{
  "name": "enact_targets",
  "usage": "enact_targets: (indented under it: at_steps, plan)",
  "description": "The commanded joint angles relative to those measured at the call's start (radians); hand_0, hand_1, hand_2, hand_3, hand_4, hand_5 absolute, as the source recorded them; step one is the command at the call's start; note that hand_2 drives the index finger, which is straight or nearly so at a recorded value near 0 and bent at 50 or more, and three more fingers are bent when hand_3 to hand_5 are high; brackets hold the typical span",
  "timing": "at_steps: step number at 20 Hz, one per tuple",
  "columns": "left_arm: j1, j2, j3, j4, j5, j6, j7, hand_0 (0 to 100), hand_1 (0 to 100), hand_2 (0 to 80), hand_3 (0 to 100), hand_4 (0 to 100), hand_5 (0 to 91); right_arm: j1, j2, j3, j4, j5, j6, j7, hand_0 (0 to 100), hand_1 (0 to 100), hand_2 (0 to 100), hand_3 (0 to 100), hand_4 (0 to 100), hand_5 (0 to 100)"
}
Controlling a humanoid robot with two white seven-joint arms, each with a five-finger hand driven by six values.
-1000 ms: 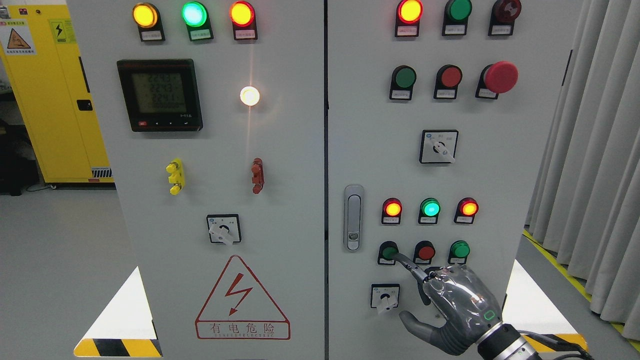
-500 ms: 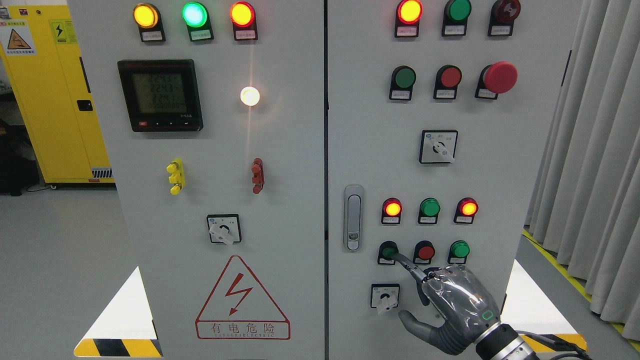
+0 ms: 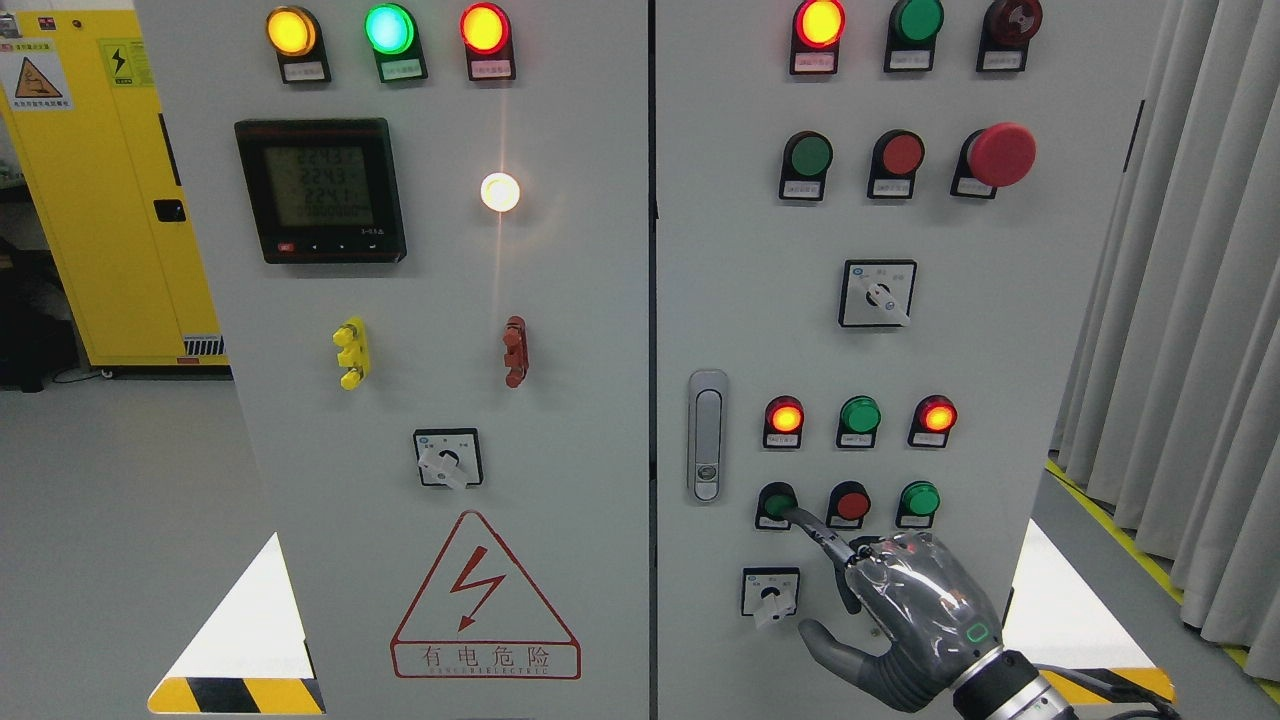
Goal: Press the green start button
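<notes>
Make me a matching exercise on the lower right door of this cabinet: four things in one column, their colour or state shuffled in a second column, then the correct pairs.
Things
1. Indicator lamp above the pressed button
2. Middle indicator lamp
3. Button under the robot hand's fingertip
4. Button in the middle of the lower row

Colour or state
A. Green button, touched by the extended index finger of the right robot hand
B. Red button, untouched
C. Green lamp, dark
D. Red lamp, lit

Pairs: 1-D, 2-C, 3-A, 4-B
</notes>
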Motion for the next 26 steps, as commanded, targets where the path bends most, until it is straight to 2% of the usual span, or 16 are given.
enact_targets:
  at_steps: [1,3,6,10,13,14,15,16,17,18,19,20,21,24,26]
  plan:
    - [-0.026,0.0,0.0,-0.026,0.0,-0.001,0.0,12,56,0.0,0,0,0.0,0.028,0.002,-0.014,-0.045,-0.045,-0.008,-0.013,52,67,0,85,83,95]
    - [-0.026,0.0,0.0,-0.028,0.0,-0.001,0.0,12,56,0.0,0,0,0.0,0.036,0.0,-0.014,-0.049,-0.071,-0.011,-0.018,54,68,0,85,83,95]
    - [-0.026,0.0,0.0,-0.026,0.0,-0.001,0.0,12,56,0.0,0,0,0.0,0.04,0.0,-0.011,-0.049,-0.169,-0.028,-0.048,59,68,0,85,83,95]
    - [-0.026,0.0,0.0,-0.026,0.0,-0.001,0.0,12,56,0.0,0,0,0.0,0.106,-0.002,-0.008,-0.062,-0.374,-0.104,-0.044,66,69,0,85,82,95]
    - [-0.026,0.0,0.0,-0.026,0.0,-0.001,0.0,12,56,0.0,0,0,0.0,0.195,0.0,-0.012,-0.098,-0.514,-0.104,-0.048,74,69,0,79,82,89]
    - [-0.026,0.0,0.0,-0.026,0.0,-0.001,0.0,12,56,0.0,0,0,0.0,0.229,0.0,-0.014,-0.112,-0.581,-0.104,-0.042,84,68,0,79,84,80]
    - [-0.026,0.0,0.0,-0.026,0.0,-0.001,0.0,12,56,0.0,0,0,0.0,0.262,0.0,-0.012,-0.128,-0.662,-0.1,-0.035,86,67,0,72,76,68]
    - [-0.026,0.0,0.0,-0.026,0.0,-0.001,0.0,12,56,0.0,0,0,0.0,0.287,-0.002,-0.008,-0.141,-0.748,-0.097,-0.027,88,66,0,67,71,64]
    - [-0.026,0.0,0.0,-0.026,0.0,-0.001,0.0,12,56,0.0,0,0,0.0,0.298,-0.002,0.003,-0.151,-0.827,-0.08,-0.003,87,64,0,59,62,59]
    - [-0.026,0.0,0.0,-0.028,0.0,-0.001,0.0,12,56,0.0,0,0,0.0,0.304,-0.003,0.003,-0.161,-0.897,-0.051,0.036,87,61,0,42,44,45]
    - [-0.026,0.0,0.0,-0.026,0.0,-0.001,0.0,12,56,0.0,0,0,0.0,0.304,-0.003,0.003,-0.164,-0.94,-0.02,0.066,85,57,0,29,29,29]
    - [-0.026,0.0,0.0,-0.026,0.0,-0.001,0.0,12,56,0.0,0,0,0.0,0.303,-0.003,0.003,-0.164,-0.973,0.006,0.089,80,54,0,20,19,17]
    - [-0.026,0.0,0.0,-0.026,0.0,-0.001,0.0,12,56,0.0,0,0,0.0,0.301,-0.003,0.004,-0.163,-0.991,0.023,0.1,63,50,0,5,5,0]
    - [-0.026,0.0,0.0,-0.026,0.0,-0.001,0.0,12,56,0.0,0,0,0.0,0.299,-0.003,0.005,-0.16,-1.002,0.027,0.102,47,47,0,0,0,0]
    - [-0.026,0.0,0.0,-0.026,0.0,-0.001,0.0,12,56,0.0,0,0,0.0,0.296,-0.003,0.005,-0.16,-1.002,0.027,0.102,41,47,0,0,0,0]
